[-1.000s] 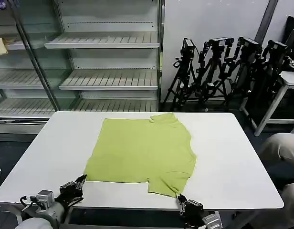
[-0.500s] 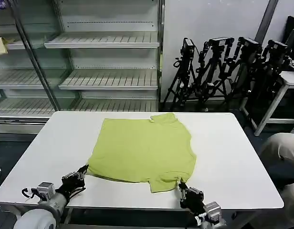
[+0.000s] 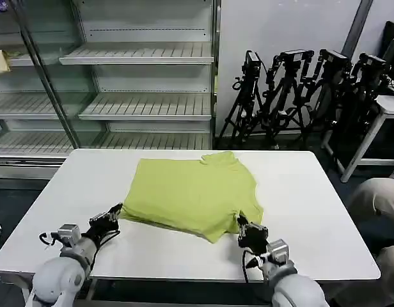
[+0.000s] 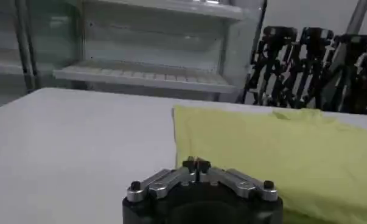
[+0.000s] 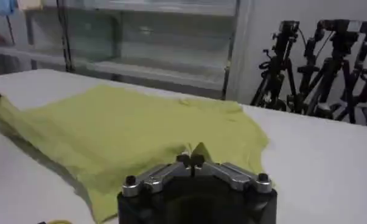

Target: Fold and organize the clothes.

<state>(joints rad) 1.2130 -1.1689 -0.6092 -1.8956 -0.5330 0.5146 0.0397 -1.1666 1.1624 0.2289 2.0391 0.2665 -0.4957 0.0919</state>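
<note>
The clothes are one lime yellow-green T-shirt (image 3: 192, 195) lying on the white table (image 3: 312, 211), its near hem lifted off the surface. My left gripper (image 3: 118, 210) is shut on the shirt's near left corner. My right gripper (image 3: 240, 224) is shut on the near right corner, where a small peak of fabric stands up between the fingertips (image 5: 194, 158). In the left wrist view the shut gripper (image 4: 196, 162) pinches the hem edge, with the shirt (image 4: 280, 149) spreading away beyond it. The right wrist view shows the shirt (image 5: 128, 125) sagging between both held corners.
Empty metal shelving (image 3: 139, 77) stands behind the table. Black camera tripods (image 3: 299, 89) cluster at the back right beside another white table (image 3: 390, 105). A person's knee (image 3: 376, 198) sits at the right edge. Bare tabletop lies either side of the shirt.
Both grippers have moved forward and up over the table, carrying the shirt's near hem away from the front edge so the near part of the shirt rises and bunches.
</note>
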